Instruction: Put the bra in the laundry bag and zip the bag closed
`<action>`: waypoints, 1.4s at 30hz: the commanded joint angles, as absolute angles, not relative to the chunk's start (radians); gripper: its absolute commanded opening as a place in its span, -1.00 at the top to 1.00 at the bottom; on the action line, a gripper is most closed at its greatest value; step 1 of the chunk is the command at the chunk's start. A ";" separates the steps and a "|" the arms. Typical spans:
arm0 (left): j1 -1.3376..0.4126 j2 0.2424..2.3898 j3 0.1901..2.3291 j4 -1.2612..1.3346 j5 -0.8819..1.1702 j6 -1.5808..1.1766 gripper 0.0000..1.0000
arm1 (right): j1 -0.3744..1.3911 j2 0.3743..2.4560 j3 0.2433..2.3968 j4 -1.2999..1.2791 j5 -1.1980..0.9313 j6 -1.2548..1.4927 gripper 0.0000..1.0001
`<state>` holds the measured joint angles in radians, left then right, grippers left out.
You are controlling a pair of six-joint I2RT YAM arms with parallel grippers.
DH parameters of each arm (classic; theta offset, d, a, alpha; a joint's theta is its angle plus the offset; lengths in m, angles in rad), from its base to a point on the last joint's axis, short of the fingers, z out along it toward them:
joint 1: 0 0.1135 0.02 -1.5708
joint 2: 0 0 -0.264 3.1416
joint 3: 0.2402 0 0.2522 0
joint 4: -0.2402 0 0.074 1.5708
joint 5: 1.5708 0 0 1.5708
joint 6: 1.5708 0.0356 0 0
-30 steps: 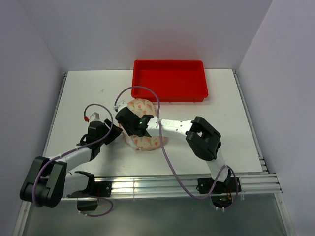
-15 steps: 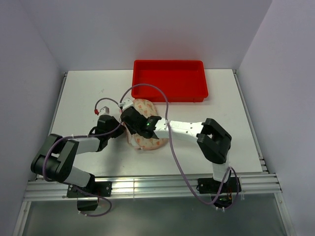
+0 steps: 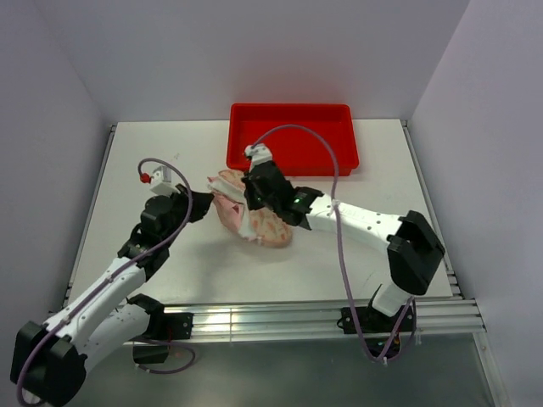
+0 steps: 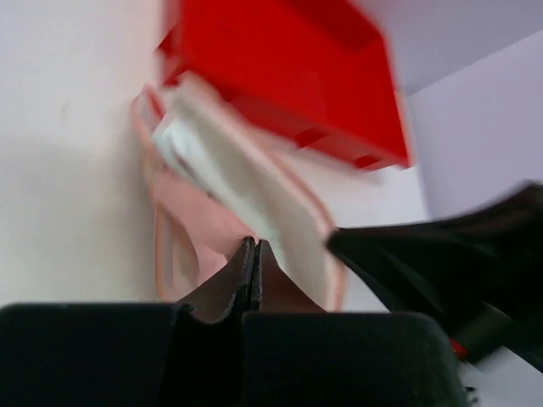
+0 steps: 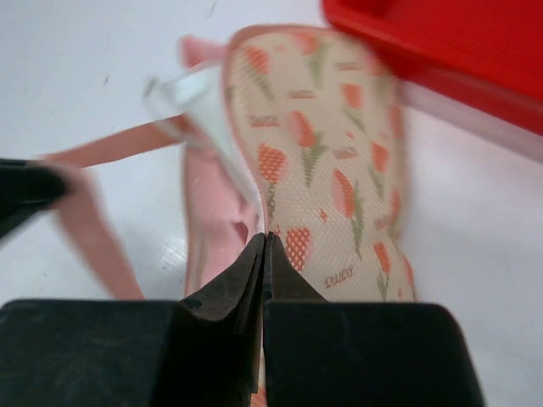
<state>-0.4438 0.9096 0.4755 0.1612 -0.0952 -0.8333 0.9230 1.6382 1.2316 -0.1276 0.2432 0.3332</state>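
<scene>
Held above white tabletop (image 3: 382, 170), at 7 o'clock from red tray (image 3: 293, 136): cream oval laundry bag (image 3: 271, 227), pink-orange tulip print, pink edging. Pinched at 9 o'clock end by clenched left claw (image 4: 253, 246), at rim by clenched right claw (image 5: 265, 237).

From above, the right claw (image 3: 356, 222) covers only the upper right rim of the laundry bag (image 3: 271, 231), so the pink and white in its middle can be seen. The left wrist view is smeared, the red tray (image 4: 288, 72) a blur. The right claw (image 5: 265, 243) hides the bag's near end in its own view.
</scene>
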 commanded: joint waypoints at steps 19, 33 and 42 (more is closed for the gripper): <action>-0.587 0.979 0.894 0.022 -0.053 -0.779 1.00 | 0.676 1.346 1.123 -0.063 -0.066 0.440 1.00; -0.541 0.962 0.470 0.017 -0.124 -0.853 -0.05 | 0.916 1.618 1.043 0.031 0.069 0.411 1.00; -0.644 0.724 0.358 -0.204 -0.077 -0.946 0.02 | 0.931 1.625 1.042 0.008 0.069 0.443 0.63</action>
